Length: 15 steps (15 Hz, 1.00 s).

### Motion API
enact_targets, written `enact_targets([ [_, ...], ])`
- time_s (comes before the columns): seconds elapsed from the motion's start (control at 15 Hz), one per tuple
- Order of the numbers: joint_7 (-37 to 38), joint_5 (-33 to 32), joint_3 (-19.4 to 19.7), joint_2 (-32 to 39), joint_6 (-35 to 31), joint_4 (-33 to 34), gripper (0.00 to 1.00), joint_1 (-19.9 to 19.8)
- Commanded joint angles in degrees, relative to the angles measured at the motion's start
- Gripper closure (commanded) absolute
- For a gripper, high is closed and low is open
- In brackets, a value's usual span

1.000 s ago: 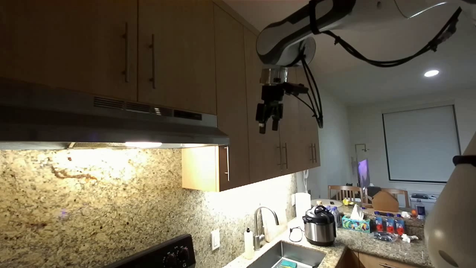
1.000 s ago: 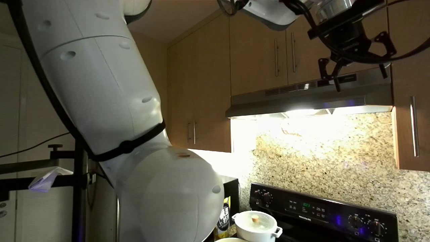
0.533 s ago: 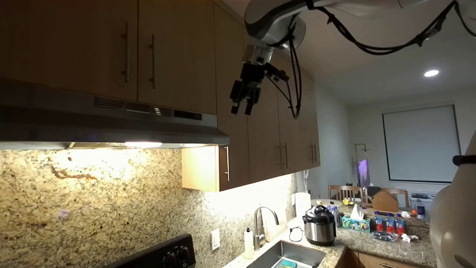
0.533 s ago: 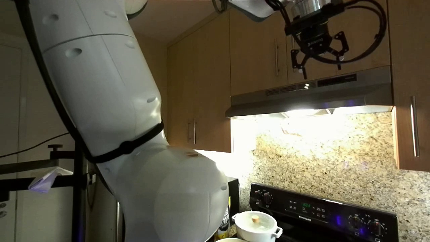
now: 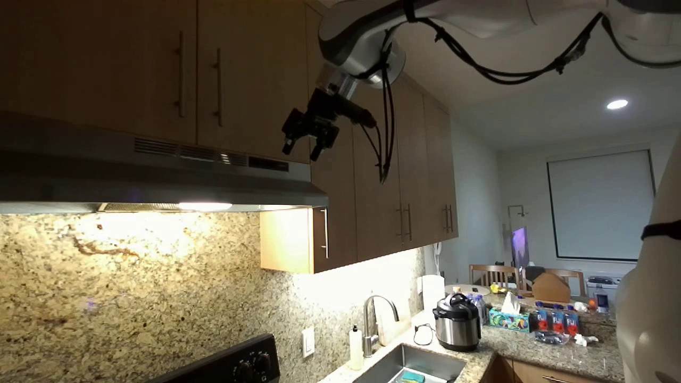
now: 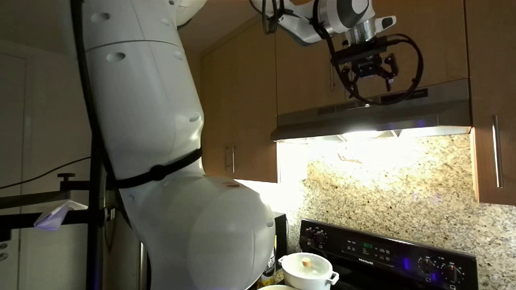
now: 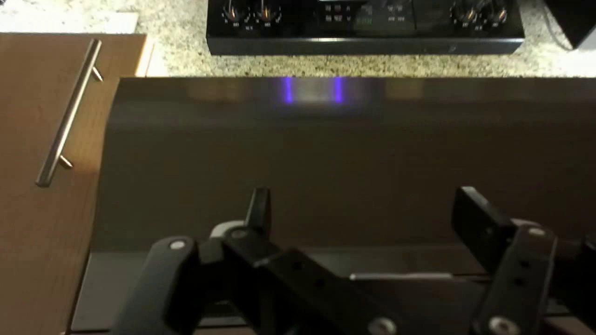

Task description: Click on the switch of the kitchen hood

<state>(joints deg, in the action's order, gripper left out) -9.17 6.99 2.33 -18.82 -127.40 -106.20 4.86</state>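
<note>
The dark grey kitchen hood (image 5: pixel 159 183) runs under the wooden cabinets with its light strip glowing; it also shows in an exterior view (image 6: pixel 379 119). A narrow dark panel (image 5: pixel 268 164) sits on its upper front face beside the vent slots, also visible partly behind a cable (image 6: pixel 421 94). Single buttons are too small to tell. My gripper (image 5: pixel 302 150) is open and empty, in the air near the hood's upper front, fingers slanting down; it also shows there (image 6: pixel 370 88). In the wrist view the open fingers (image 7: pixel 363 200) stand over the hood's slanted front (image 7: pixel 302 163); the dark panel is not clearly visible there.
Wooden cabinets (image 5: pixel 255 80) with protruding bar handles (image 5: pixel 218 88) rise above the hood. A side cabinet handle (image 7: pixel 70 114) shows in the wrist view. The black stove panel (image 6: pixel 387 251) and a white pot (image 6: pixel 307 274) are below. Loose cables (image 5: pixel 385 122) hang beside the gripper.
My gripper has moved left in both exterior views, closer to the hood and cabinets. It has tilted from pointing down to slanting toward the hood. The fingers stay open.
</note>
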Motion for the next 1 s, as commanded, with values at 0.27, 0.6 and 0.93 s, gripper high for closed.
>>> enact_targets([
  [0.27,9.1,-3.5,-3.5,3.2,-14.6,-0.4,0.00,-1.7],
  [0.6,9.6,-3.9,-3.6,3.2,-15.0,-0.4,0.00,-2.2],
  [0.93,16.1,-7.1,-6.6,5.2,-22.0,-1.1,0.00,-3.1],
])
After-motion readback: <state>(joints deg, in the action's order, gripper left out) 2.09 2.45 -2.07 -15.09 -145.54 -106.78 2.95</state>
